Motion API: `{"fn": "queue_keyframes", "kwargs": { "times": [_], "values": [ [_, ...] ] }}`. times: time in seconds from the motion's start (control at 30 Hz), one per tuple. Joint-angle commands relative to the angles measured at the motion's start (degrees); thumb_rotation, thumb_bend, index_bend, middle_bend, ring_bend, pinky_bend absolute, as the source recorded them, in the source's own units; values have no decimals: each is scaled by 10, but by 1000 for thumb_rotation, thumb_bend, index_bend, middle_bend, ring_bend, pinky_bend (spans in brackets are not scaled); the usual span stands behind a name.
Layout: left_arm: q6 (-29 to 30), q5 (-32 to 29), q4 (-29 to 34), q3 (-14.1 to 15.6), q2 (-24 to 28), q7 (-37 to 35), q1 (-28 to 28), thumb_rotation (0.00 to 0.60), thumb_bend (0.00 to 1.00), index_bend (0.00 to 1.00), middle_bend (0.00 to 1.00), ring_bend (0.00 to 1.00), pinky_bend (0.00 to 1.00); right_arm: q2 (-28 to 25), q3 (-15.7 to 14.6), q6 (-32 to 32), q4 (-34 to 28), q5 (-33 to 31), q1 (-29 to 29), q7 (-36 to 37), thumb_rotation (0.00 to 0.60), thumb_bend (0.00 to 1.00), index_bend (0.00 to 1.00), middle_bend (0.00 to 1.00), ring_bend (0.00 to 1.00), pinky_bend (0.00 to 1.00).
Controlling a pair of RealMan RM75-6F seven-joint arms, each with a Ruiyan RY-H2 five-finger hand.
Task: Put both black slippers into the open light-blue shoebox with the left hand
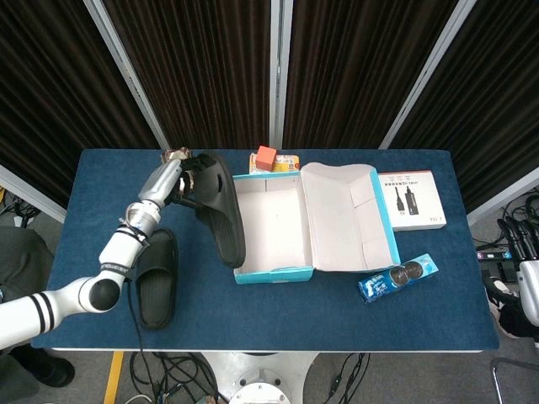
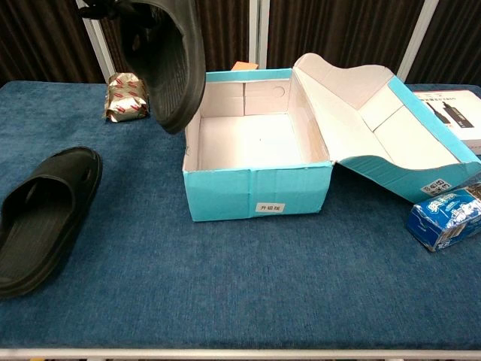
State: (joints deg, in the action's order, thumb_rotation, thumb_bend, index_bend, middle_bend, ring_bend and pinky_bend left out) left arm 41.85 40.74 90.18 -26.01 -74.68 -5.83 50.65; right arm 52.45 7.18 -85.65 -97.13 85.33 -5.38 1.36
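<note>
My left hand (image 1: 178,179) grips one black slipper (image 1: 221,207) by its strap end and holds it in the air, tilted, just left of the open light-blue shoebox (image 1: 271,273). In the chest view that slipper (image 2: 164,62) hangs above the box's left wall (image 2: 255,194), heel pointing down, and only a sliver of the hand shows at the top edge. The other black slipper (image 1: 156,276) (image 2: 41,219) lies flat on the table at the front left. The box is empty inside, lid folded open to the right. My right hand (image 1: 528,296) shows at the far right edge, off the table.
A crinkled foil snack bag (image 2: 126,96) lies behind the lifted slipper. An orange cube (image 1: 266,157) on a small packet sits behind the box. A white product box (image 1: 411,200) and a blue cookie pack (image 1: 397,278) lie to the right of the lid.
</note>
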Motion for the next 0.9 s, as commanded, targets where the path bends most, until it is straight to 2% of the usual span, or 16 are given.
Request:
{"fn": "queue_keyframes", "kwargs": {
  "times": [0.03,0.23,0.67,0.9],
  "values": [
    [-36,41,-39,-25,-43,-62,13,600,0,568,578,636,853,-3,0,2,-7,0,-2,-4,600,142,0,74,0,16],
    [-76,80,-85,-41,-84,-134,31,600,0,568,574,591,809,-3,-3,5,-14,-2,-2,-11,600,142,0,76,0,16],
    [-115,148,-255,-30,-199,-203,93,600,0,568,569,585,809,-6,-5,10,-26,-10,-2,-20,600,142,0,76,0,16],
    [-104,169,-349,-34,-264,-231,123,600,0,569,568,573,808,-9,-5,14,-30,-14,-4,-24,600,142,0,76,0,16]
  ]
}}
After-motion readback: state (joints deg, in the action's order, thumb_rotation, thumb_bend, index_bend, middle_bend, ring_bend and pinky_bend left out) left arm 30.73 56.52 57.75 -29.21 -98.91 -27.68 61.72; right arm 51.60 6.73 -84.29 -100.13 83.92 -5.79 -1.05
